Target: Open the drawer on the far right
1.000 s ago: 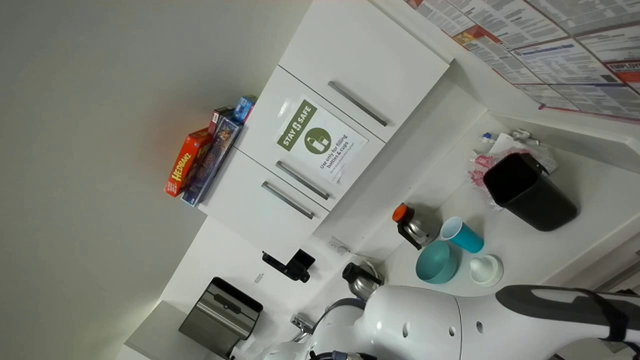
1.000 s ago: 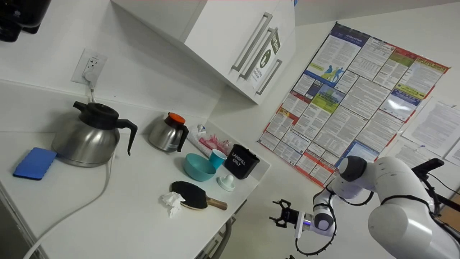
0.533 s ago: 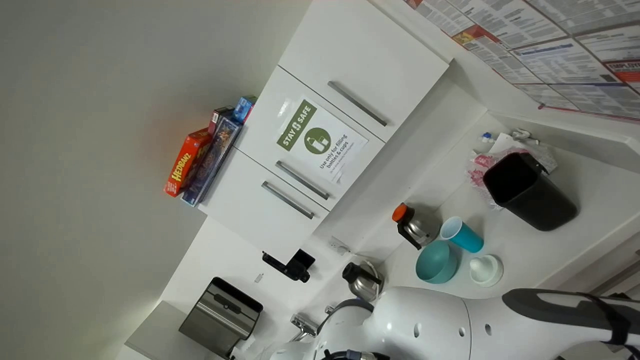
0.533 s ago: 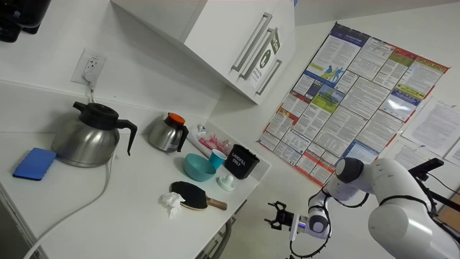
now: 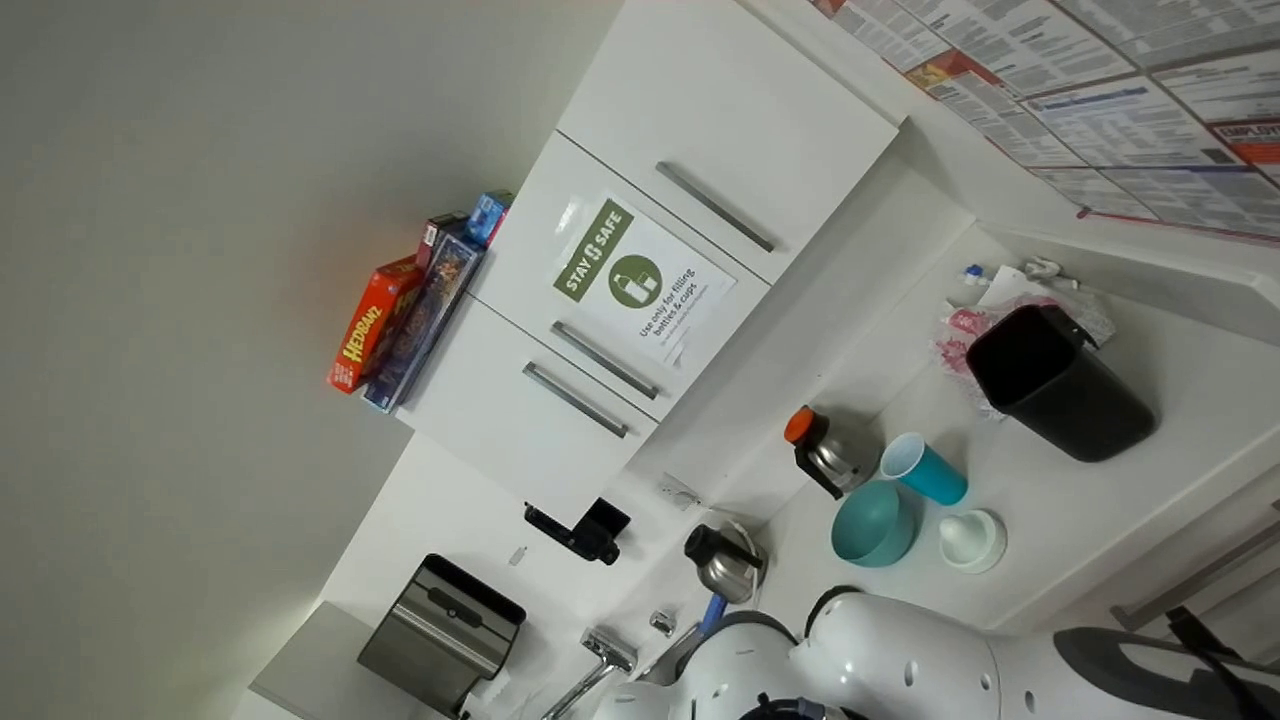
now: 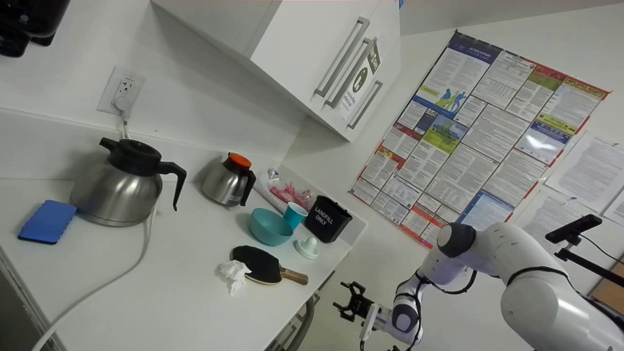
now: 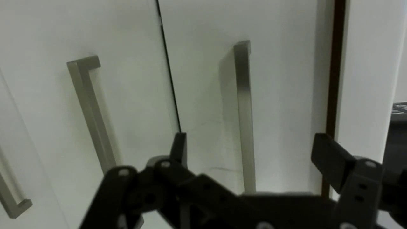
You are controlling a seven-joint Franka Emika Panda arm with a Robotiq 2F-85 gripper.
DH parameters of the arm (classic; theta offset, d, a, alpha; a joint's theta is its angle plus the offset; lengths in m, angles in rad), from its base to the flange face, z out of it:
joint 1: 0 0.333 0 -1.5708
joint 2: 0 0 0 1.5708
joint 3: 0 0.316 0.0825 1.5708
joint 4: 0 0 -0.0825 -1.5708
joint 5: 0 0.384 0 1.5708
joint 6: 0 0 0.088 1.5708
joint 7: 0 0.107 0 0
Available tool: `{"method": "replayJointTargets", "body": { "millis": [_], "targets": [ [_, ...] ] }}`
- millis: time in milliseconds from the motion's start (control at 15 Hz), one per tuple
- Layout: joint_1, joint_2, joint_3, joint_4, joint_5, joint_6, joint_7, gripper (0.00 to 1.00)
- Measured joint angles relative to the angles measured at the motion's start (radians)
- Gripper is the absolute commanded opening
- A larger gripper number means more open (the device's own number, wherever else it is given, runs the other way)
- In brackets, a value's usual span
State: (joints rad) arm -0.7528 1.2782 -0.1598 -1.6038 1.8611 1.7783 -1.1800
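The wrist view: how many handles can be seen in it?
3: the right handle, framed by the open pincer; the middle handle, partly behind it; the left handle, cut off at the left edge. More may be hidden behind the pincer.

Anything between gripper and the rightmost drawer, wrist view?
No loose object shows between the gripper and the drawer in the wrist view; only the drawer's own bar handle juts out, seen between the open jaws.

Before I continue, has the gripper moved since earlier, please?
Yes: in an exterior view, the gripper has shifted toward the image's left, nearer the counter.
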Motion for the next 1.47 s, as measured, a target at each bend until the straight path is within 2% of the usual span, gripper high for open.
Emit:
{"method": "replayJointTargets", "body": {
  "millis": [533,1200,1267,1333,1467],
  "targets": [
    [0.033,0.066,-0.001,0.025,0.168,-0.081,-0.095,1.00],
    [0.086,0.083,-0.007,0.079,0.255,-0.110,-0.093,1.00],
    [0.093,0.083,-0.008,0.084,0.260,-0.110,-0.093,0.75],
    [0.100,0.084,-0.009,0.090,0.265,-0.110,-0.093,0.74],
    [0.112,0.089,-0.012,0.101,0.272,-0.110,-0.092,0.58]
  ]
}}
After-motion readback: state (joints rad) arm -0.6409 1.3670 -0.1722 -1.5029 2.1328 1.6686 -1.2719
